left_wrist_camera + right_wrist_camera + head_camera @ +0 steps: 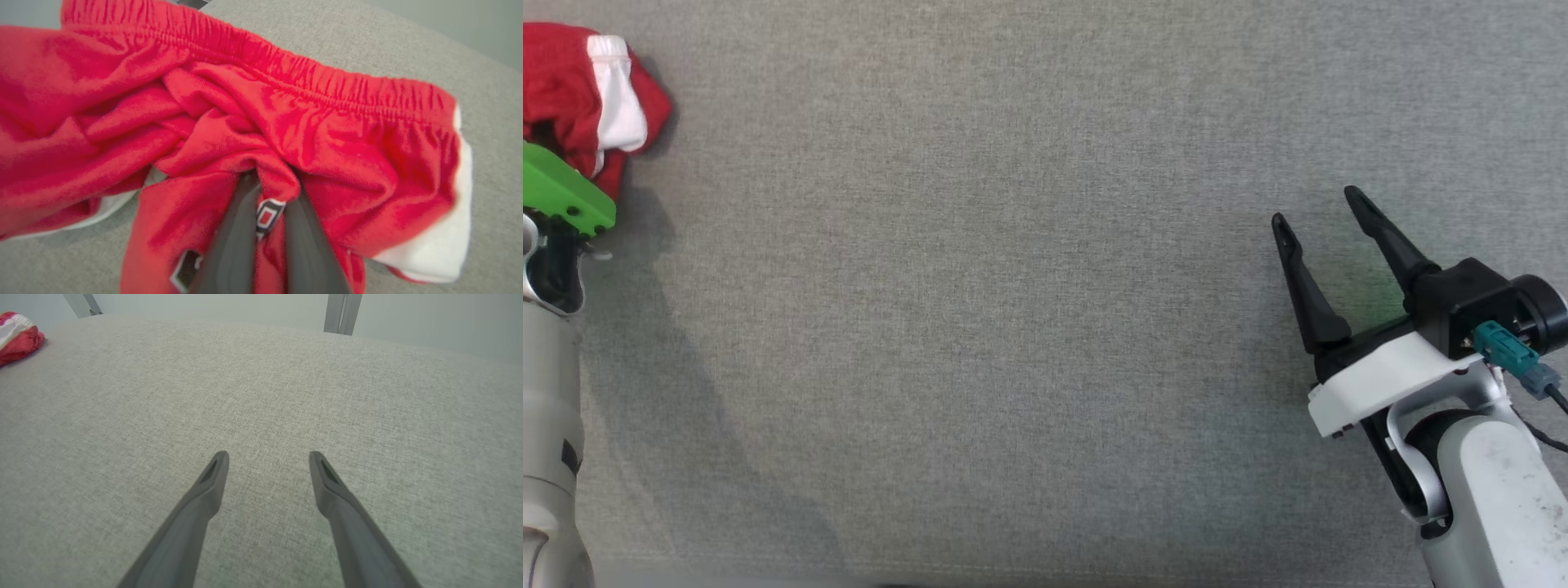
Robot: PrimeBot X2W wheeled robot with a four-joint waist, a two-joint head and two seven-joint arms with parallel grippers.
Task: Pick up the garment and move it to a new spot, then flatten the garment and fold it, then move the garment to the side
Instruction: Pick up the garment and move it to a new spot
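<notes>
Red cloth is pinched between the two dark fingers [237, 228] of the left tool [271, 181], which is clenched on a bunched fold of the garment [335, 134] below its gathered elastic waistband [310, 81]. A white stripe [441, 245] runs down the garment's side edge, and a small printed patch [267, 216] sits between the fingers. Seen from the head, the crumpled garment [564, 90] lies at the far left of the grey cloth-covered table [1013, 327], partly hidden behind the left wrist's green plate [564, 192]. Well apart, at the lower right, the right tool [1315, 208] hangs released over bare table, its fingers [196, 510] spread wide and holding nothing. From its wrist camera the garment [18, 335] is a small red heap at far left
</notes>
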